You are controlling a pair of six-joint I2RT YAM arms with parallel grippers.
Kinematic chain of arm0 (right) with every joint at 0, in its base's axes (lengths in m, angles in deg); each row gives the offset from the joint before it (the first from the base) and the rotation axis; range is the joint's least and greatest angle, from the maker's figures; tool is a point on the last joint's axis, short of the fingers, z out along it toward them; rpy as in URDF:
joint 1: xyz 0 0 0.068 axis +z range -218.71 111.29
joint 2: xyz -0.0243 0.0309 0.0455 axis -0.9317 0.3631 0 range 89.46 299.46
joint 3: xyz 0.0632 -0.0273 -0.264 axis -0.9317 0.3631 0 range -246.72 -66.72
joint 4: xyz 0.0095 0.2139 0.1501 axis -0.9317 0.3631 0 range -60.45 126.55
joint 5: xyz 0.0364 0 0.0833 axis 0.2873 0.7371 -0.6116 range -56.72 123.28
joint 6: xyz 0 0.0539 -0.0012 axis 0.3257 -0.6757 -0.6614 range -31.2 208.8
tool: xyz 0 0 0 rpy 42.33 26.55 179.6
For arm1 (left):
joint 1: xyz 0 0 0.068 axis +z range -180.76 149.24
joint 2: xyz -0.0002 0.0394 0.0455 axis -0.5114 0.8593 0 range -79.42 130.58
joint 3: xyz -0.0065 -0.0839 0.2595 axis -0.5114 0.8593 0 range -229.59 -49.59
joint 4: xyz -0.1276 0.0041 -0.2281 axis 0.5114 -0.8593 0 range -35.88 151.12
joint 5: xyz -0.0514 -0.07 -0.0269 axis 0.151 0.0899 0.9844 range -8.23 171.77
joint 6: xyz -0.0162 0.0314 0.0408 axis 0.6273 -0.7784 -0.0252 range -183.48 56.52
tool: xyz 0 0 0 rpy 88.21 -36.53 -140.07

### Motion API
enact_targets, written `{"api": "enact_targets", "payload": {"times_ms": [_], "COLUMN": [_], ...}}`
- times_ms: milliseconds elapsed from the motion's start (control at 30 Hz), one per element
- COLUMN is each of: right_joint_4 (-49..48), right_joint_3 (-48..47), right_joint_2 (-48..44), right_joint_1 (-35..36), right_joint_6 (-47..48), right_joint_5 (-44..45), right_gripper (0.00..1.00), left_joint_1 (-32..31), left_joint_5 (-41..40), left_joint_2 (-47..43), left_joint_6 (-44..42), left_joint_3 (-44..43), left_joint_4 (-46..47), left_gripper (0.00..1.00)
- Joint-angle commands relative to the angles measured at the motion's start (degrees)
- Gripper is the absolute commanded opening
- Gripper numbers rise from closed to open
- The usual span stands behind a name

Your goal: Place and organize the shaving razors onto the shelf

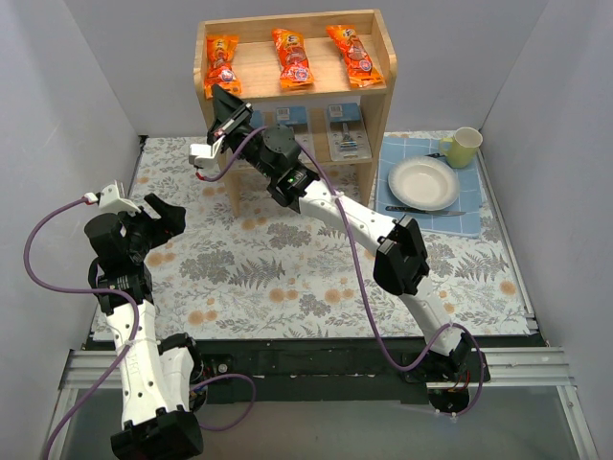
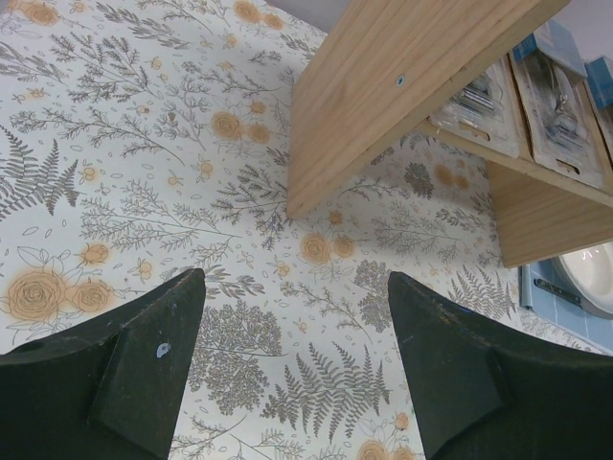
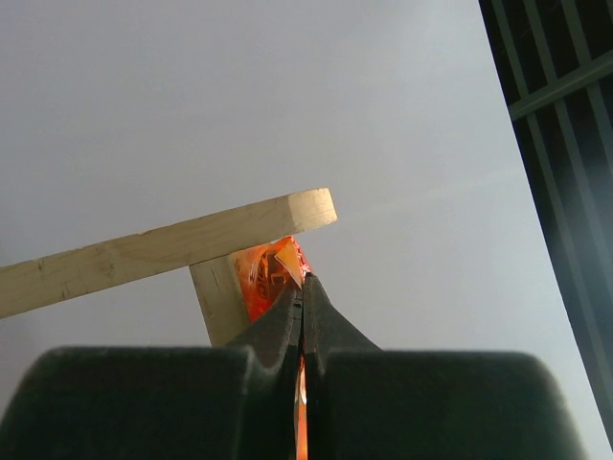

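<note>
The wooden shelf (image 1: 379, 96) stands at the back of the table. Shaving razors in clear packs lie on its lower tier (image 1: 347, 131), one partly under my right arm (image 1: 287, 116). The left wrist view shows two of them side by side (image 2: 482, 101) (image 2: 560, 113). My right gripper (image 1: 220, 96) is shut at the shelf's front left corner, and its tips (image 3: 305, 278) meet right by the near end of an orange snack packet (image 3: 266, 273). Whether the packet is pinched does not show. My left gripper (image 2: 295, 278) hangs open over the flowered cloth, left of the shelf, with nothing in it.
Three orange snack packets lie on the top tier (image 1: 222, 65) (image 1: 292, 57) (image 1: 352, 55). A white bowl (image 1: 422, 182) sits on a blue mat (image 1: 471, 218) to the right of the shelf, with a yellow-green cup (image 1: 465, 146) behind it. Grey walls close in both sides.
</note>
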State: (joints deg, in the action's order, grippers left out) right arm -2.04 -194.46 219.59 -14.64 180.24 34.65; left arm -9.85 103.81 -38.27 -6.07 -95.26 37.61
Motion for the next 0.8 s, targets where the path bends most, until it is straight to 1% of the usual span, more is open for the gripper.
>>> {"api": "enact_targets", "payload": {"times_ms": [0, 33, 100, 133, 167, 233, 433, 500, 567, 600, 633, 667, 700, 767], "right_joint_4": [-3.73, -4.26, -4.09, -4.09, -4.52, -5.23, -6.28, -6.99, -7.25, -7.17, -7.25, -7.6, -8.21, -10.67], "right_joint_3": [-1.98, -1.9, -1.9, -1.9, -1.9, -1.63, 0.12, 2.49, 6.6, 8.63, 10.65, 12.59, 16.96, 21.54], "right_joint_2": [0.57, 0.57, 0.48, 0.39, 0.39, 0.22, -1.36, -3.2, -4.96, -7.32, -8.65, -9.97, -12.33, -14.62], "right_joint_1": [-0.1, -0.01, -0.01, -0.01, -0.1, -0.1, 0.52, 1.04, 1.31, 1.66, 1.83, 2.01, 2.71, 3.76], "right_joint_6": [-0.74, -0.82, -0.65, -0.73, -0.74, -0.65, -0.3, -0.47, -1.08, -1.61, -1.96, -2.23, -2.32, -2.49], "right_joint_5": [-0.49, -0.49, -0.57, -0.58, -0.58, -0.75, -0.58, -0.4, -0.75, -0.92, -1.01, -3.28, -3.3, -2.17], "right_gripper": [0.02, 0.17, 0.35, 0.47, 0.51, 0.56, 0.6, 0.61, 0.62, 0.62, 0.64, 0.66, 0.68, 0.73], "left_joint_1": [0.54, 0.54, 0.63, 0.63, 0.63, 0.71, 0.71, 0.71, 0.71, 0.71, 0.71, 0.71, 0.71, 0.71], "left_joint_5": [-0.33, -0.51, -0.51, -0.42, -0.51, -0.51, -0.25, -0.07, 0.02, 0.1, 0.28, 0.54, 0.72, 2.03], "left_joint_2": [-0.98, -1.07, -1.24, -1.24, -1.24, -1.33, -1.51, -1.42, -1.42, -1.33, -1.24, -1.16, -1.07, -1.07], "left_joint_6": [-0.98, -0.98, -0.98, -0.98, -0.98, -0.98, -0.81, -0.72, -0.54, -0.54, -0.46, -0.28, -0.19, -0.19], "left_joint_3": [-1.0, -1.0, -1.0, -1.0, -1.09, -1.0, -1.0, -0.91, -1.0, -0.91, -1.09, -1.09, -1.09, -1.17], "left_joint_4": [-0.93, -1.01, -1.28, -1.19, -1.28, -1.19, -1.19, -1.1, -0.66, -0.49, -0.31, 0.04, 0.21, 1.0], "left_gripper": [0.77, 0.77, 0.77, 0.77, 0.77, 0.77, 0.77, 0.77, 0.77, 0.77, 0.77, 0.77, 0.77, 0.79]}}
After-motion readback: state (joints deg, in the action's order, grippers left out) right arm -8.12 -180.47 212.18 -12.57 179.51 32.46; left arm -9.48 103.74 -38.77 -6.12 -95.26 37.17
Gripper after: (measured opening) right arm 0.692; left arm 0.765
